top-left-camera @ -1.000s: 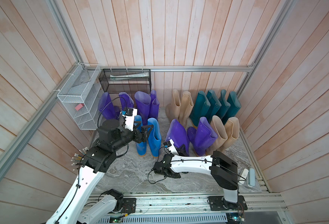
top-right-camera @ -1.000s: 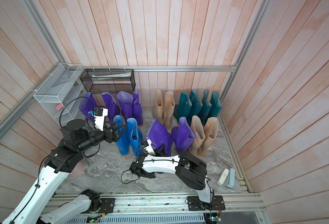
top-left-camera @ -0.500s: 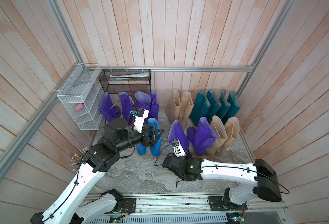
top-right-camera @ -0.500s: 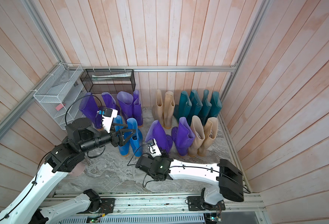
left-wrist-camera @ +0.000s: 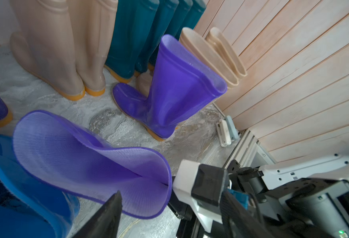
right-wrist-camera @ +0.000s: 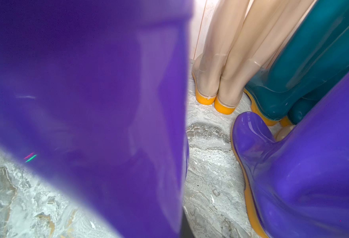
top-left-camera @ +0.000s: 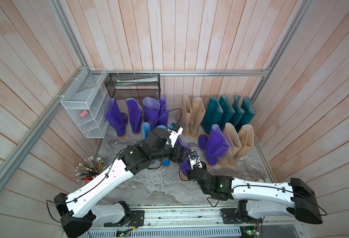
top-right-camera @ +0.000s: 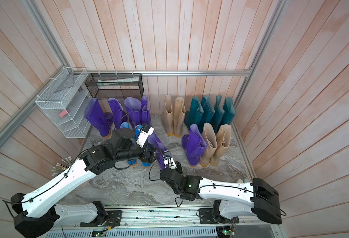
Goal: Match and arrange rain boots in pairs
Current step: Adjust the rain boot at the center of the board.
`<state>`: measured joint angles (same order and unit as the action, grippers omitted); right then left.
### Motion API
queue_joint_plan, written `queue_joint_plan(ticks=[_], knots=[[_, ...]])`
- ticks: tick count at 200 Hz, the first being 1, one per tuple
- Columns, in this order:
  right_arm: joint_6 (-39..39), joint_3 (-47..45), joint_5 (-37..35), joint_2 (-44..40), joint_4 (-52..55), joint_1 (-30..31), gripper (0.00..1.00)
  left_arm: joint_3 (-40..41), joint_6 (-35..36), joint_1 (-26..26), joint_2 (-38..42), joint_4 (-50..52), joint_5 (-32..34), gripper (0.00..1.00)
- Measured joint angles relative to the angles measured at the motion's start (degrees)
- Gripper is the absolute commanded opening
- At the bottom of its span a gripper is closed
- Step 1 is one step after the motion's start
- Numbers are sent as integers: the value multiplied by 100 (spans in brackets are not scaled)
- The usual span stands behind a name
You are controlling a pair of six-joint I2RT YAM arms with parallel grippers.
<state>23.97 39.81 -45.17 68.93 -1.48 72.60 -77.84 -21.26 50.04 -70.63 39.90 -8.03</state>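
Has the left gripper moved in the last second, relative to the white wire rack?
Yes. The left gripper moved away from the white wire rack, past the blue boots, toward the tilted purple boot.

Purple boot at right [left-wrist-camera: 175, 92]: smooth glossy rubber.
Centre purple boot [left-wrist-camera: 76, 152]: matt, fine-ribbed fabric lining.
Beige boots [left-wrist-camera: 52, 51]: opaque, glossy.
Teal boots [left-wrist-camera: 132, 37]: opaque, glossy.
Floor [top-left-camera: 159, 185]: marble-patterned, matt, rough.
Walls [top-left-camera: 190, 41]: pale matt wood planks.
Rail [top-left-camera: 210, 72]: brushed metal.
Left shelf [top-left-camera: 81, 99], far basket [top-left-camera: 132, 90]: white and black metal wire mesh.
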Motion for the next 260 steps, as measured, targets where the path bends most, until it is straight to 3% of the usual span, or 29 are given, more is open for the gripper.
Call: queue_joint_plan(ticks=[90, 167, 188, 228, 260], knots=[[48, -260, -101, -13, -627, -50, 0, -734, -245, 131, -76, 879, 442, 80], [136, -433, -127, 7, -909, -63, 0, 164, -1392, 131, -133, -87, 511, 80], [153, -501, -127, 7, -968, -63, 0, 240, -1545, 129, -271, -352, 538, 72], [155, -636, -127, 0, -1054, -63, 0, 245, -1639, 129, -448, -531, 544, 30], [144, -638, -127, -7, -1071, -63, 0, 245, -1591, 129, -516, -564, 535, 24]])
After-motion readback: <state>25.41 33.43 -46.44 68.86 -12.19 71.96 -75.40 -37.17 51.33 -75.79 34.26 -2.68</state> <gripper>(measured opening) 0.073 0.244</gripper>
